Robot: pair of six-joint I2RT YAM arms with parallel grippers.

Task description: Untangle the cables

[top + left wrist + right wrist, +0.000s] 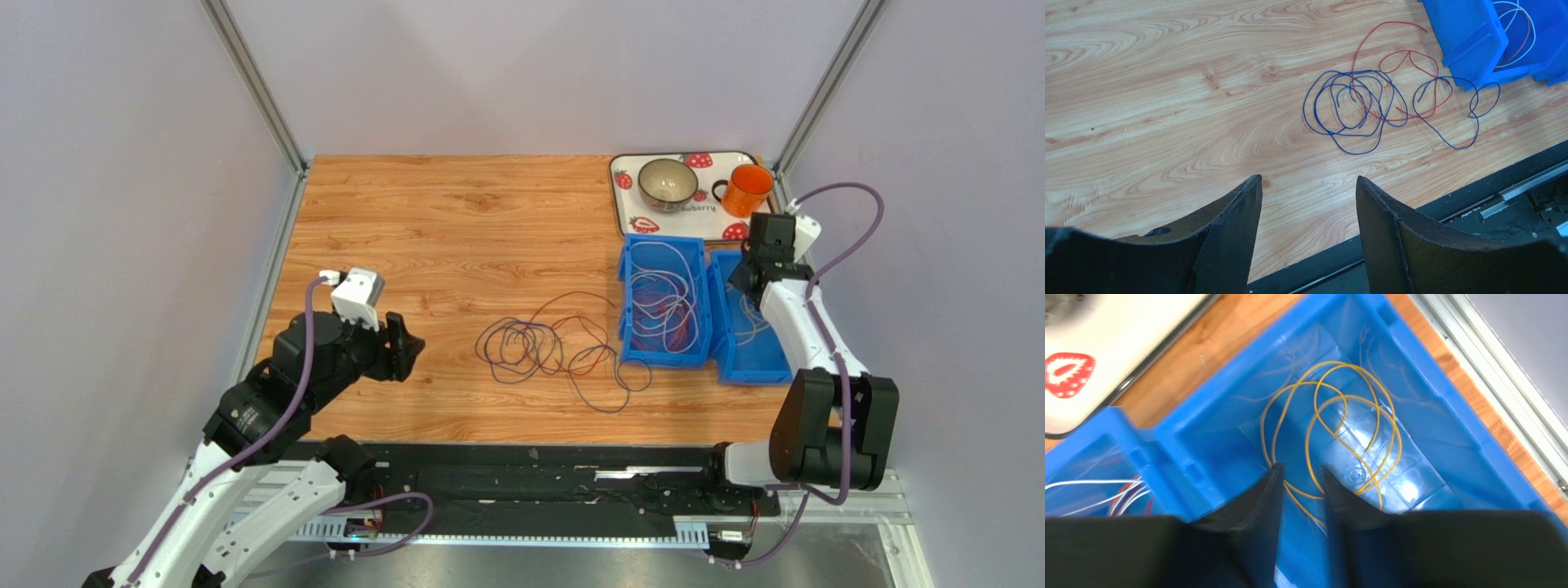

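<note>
A tangle of dark blue and red cables (552,349) lies loose on the wooden table, and the left wrist view shows it too (1364,104). My left gripper (411,347) hovers left of it, open and empty (1309,178). A yellow cable (1312,430) lies coiled in the right blue bin (754,374). My right gripper (745,279) is above that bin. Its jaws (1301,468) stand a little apart, with nothing between them. White and red cables (669,300) fill the left blue bin (664,363).
A strawberry-print tray (638,221) at the back right carries a bowl (669,181) and an orange mug (746,190). The two bins stand side by side just in front of it. A black rail runs along the table's near edge.
</note>
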